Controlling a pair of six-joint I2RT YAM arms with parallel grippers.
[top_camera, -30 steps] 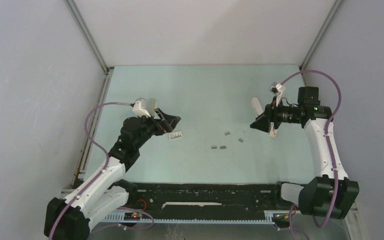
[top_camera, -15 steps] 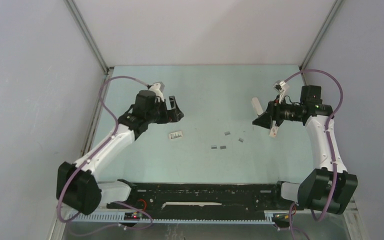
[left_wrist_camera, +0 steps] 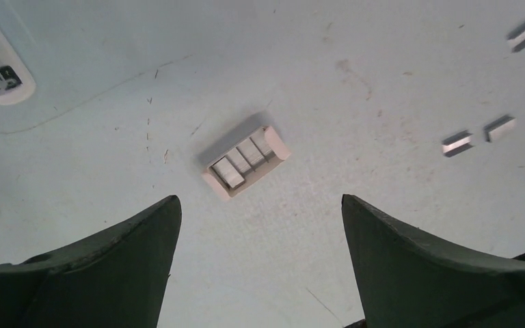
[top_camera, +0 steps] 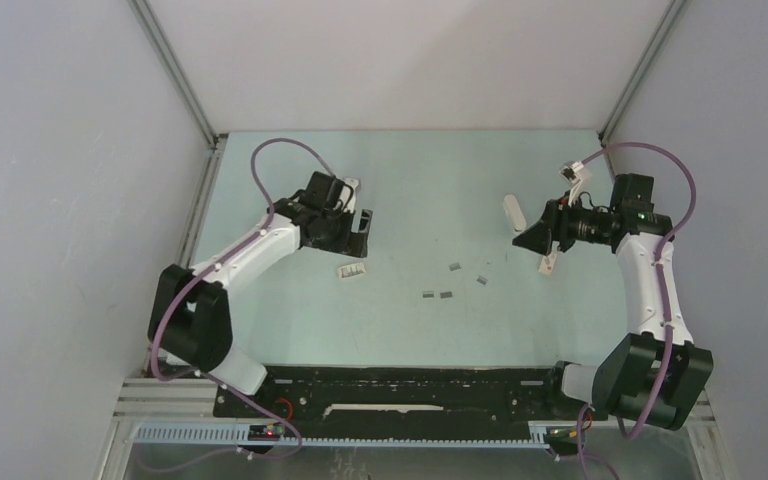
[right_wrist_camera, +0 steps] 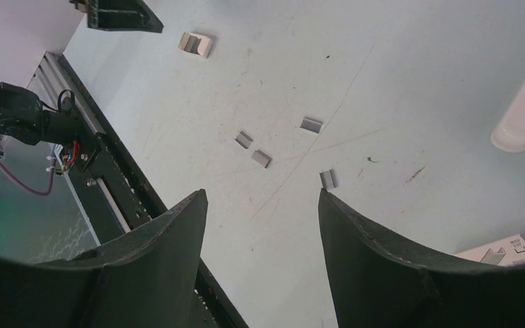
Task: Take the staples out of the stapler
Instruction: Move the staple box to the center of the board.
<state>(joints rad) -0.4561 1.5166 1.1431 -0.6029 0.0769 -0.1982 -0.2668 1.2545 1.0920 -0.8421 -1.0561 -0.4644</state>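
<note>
Unloading, apparently at a late step. Four tiny dark-grey metallic staples (top_camera: 446, 294), short folded strips with a dull glint, lie scattered on the pale-green, scratched table (top_camera: 410, 170) at 4 o'clock of its centre. The small bright-white oblong plastic stapler (top_camera: 512, 212), smooth and round-ended, lies free at 2 o'clock, just beside the right gripper (top_camera: 523, 238) at its 11 o'clock. That gripper's dark, tapering fingers stand apart with nothing between them. The left gripper (left_wrist_camera: 260, 205), jaws spread wide and likewise empty, hangs above a small cream rectangular piece with grey ribbed segments (left_wrist_camera: 246, 162) at 8 o'clock of centre; whether this belongs to the stapler cannot be told. A white printed cardboard box (right_wrist_camera: 502, 249) shows at 4 o'clock in the right wrist view. The next move probably calls for a check that no strips remain inside. The stapler's slick, rounded shell would need a square pinch across its narrow sides, and the loose strips look too thin to grasp easily.
</note>
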